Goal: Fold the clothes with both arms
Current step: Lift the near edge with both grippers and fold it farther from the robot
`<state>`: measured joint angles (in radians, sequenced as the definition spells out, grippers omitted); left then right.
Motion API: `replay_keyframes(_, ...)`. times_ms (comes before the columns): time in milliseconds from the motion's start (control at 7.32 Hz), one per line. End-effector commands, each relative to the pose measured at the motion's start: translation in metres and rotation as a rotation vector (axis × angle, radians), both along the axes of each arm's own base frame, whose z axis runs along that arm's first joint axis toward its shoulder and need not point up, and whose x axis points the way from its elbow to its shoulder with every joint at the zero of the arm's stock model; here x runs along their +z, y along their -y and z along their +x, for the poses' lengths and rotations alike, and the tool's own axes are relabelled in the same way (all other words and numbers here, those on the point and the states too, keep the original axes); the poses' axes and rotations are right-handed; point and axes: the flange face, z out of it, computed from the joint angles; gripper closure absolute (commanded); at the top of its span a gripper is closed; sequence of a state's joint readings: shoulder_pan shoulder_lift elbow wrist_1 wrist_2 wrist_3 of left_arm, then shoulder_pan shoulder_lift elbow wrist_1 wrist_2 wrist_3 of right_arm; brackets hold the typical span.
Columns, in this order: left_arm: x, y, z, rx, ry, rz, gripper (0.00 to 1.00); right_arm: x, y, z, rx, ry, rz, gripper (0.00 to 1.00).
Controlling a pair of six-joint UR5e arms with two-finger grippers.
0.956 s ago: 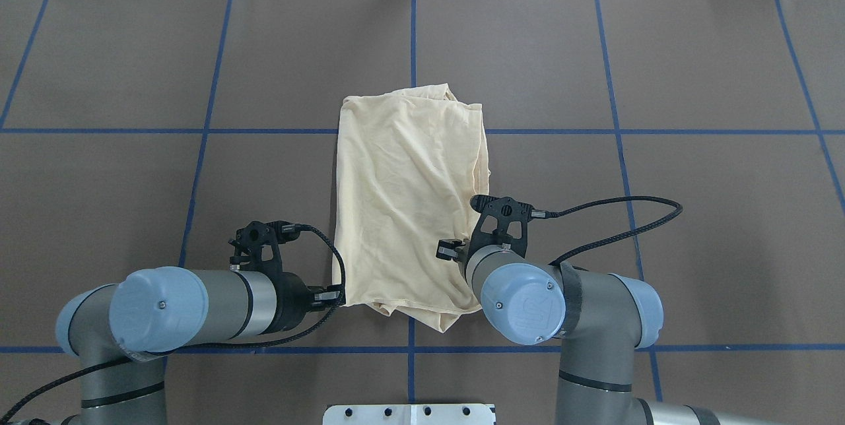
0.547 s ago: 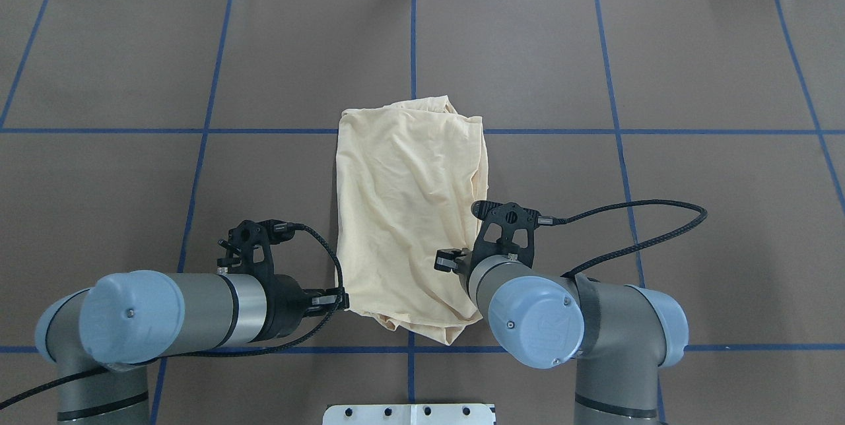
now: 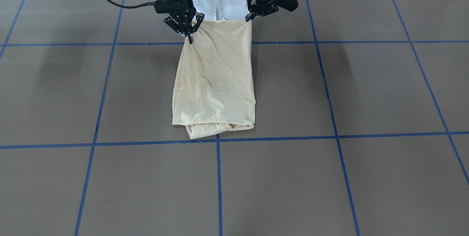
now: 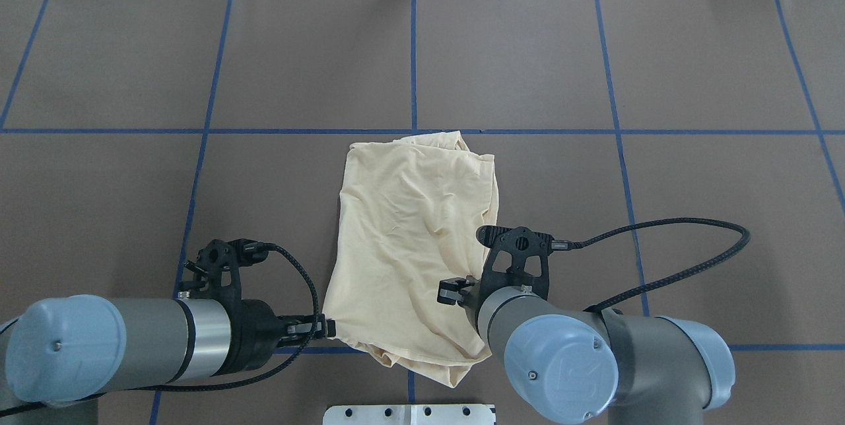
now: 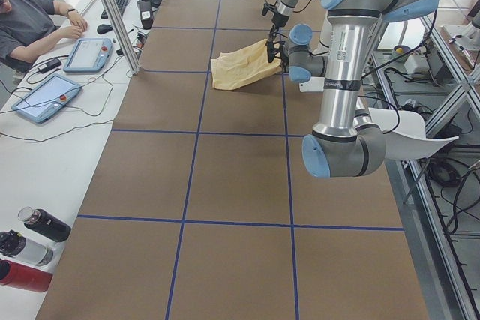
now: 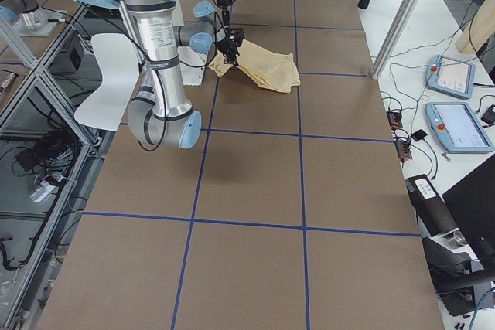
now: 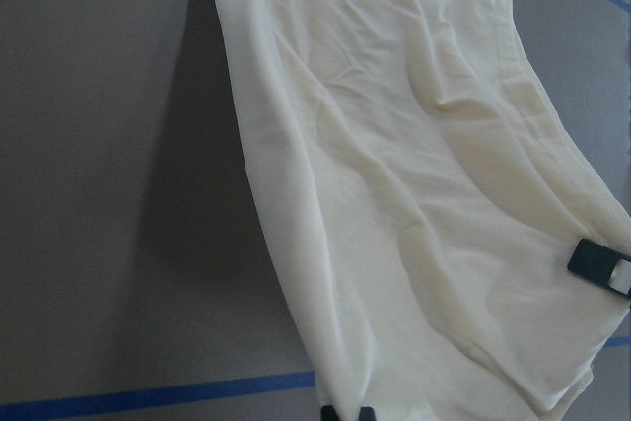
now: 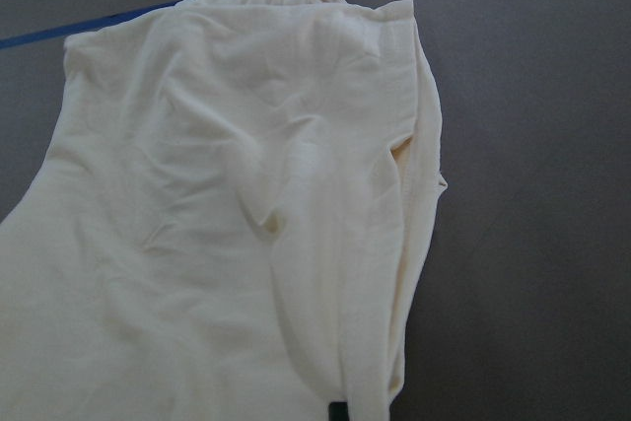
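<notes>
The clothes are one cream-yellow shirt (image 4: pixel 409 233), folded into a narrow strip that runs away from the robot. Its print and label are hidden. My left gripper (image 4: pixel 328 328) is shut on the near left corner. My right gripper (image 4: pixel 455 293) is shut on the near right corner. In the front-facing view the right gripper (image 3: pixel 189 36) and the left gripper (image 3: pixel 250 18) hold that end of the shirt (image 3: pixel 216 82) raised, while the far end lies bunched on the table. Each wrist view shows cloth (image 7: pixel 414 194) (image 8: pixel 197 244) stretching away from closed fingertips (image 7: pixel 347 413).
The brown table cover carries a blue tape grid (image 4: pixel 412 49). The white pedestal base (image 4: pixel 409 412) sits right behind the shirt's near end. A seated person (image 5: pixel 30 24), tablets (image 5: pixel 45 95) and bottles (image 5: pixel 30 249) line the operators' side, with an aluminium post (image 5: pixel 112 16).
Both arms have drawn back toward the robot base and dragged the shirt with them. Its far edge has slid from beyond the blue cross line to just on the near side of it.
</notes>
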<state>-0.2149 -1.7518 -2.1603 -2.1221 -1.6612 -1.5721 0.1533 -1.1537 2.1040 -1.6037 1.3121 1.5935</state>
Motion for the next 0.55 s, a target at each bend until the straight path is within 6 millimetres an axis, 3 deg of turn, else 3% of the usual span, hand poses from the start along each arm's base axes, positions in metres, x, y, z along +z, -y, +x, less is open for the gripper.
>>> replay_keyframes(0, -0.015, 0.023, 0.0, -0.032, 0.036, -0.002, 1.0, 0.01, 0.032, 0.0, 0.049, -0.035, -0.002, 1.0)
replay_keyframes(273, -0.027, 0.063, 0.012, -0.096, 0.068, 0.012, 1.0, 0.011, 0.074, -0.003, 0.099, -0.069, 0.013, 1.0)
replay_keyframes(410, -0.036, 0.082, 0.007, -0.119, 0.078, 0.053, 1.0, 0.008, 0.085, 0.001, 0.109, -0.07, 0.022, 1.0)
